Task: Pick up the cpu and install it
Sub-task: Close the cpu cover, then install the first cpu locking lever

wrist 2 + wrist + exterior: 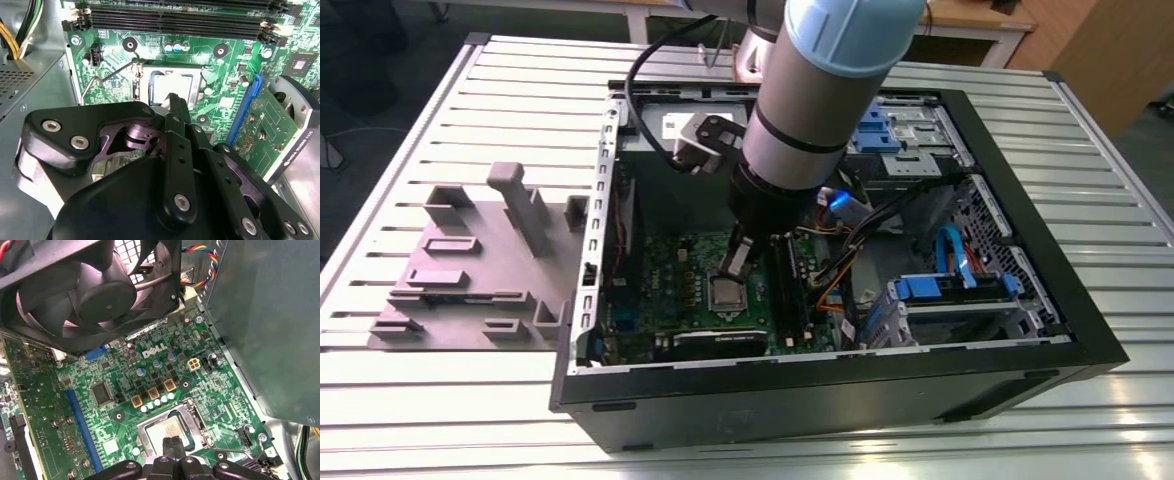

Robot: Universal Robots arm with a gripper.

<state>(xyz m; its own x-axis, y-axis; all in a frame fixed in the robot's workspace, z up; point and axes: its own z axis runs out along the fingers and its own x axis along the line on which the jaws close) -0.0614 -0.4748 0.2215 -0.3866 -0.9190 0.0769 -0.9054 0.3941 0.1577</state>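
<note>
Seeing the small flat square cpu with a silvery-grey metal top [167, 84] lying flat inside the open rectangular metal socket frame [142, 82] on the green motherboard [220, 55], within the open black computer case [1014, 330] resting on the ribbed grey metal surface [440, 110]. Hovering right over that chip with the black gripper [175, 100], its two narrow fingers [167, 445] pressed together at the tips and holding nothing; unable to tell whether touching the metal top or just clearing it.

Judging the chip as light, stiff and thin, with a smooth lid probably slippery and an underside probably delicate. Judging the opposite side edges as the sensible place for gripping, keeping it level and avoiding any pressing at a corner.

Counting, in the first wrist view: one cpu [167, 427], one socket frame, one round black cooling fan [95, 290], one long blue slot [82, 427], three yellow square components [153, 393]. Counting, in the exterior view: one arm, one case, one grey moulded fixture tray [467, 270] just beside the case on the exterior view's left.
</note>
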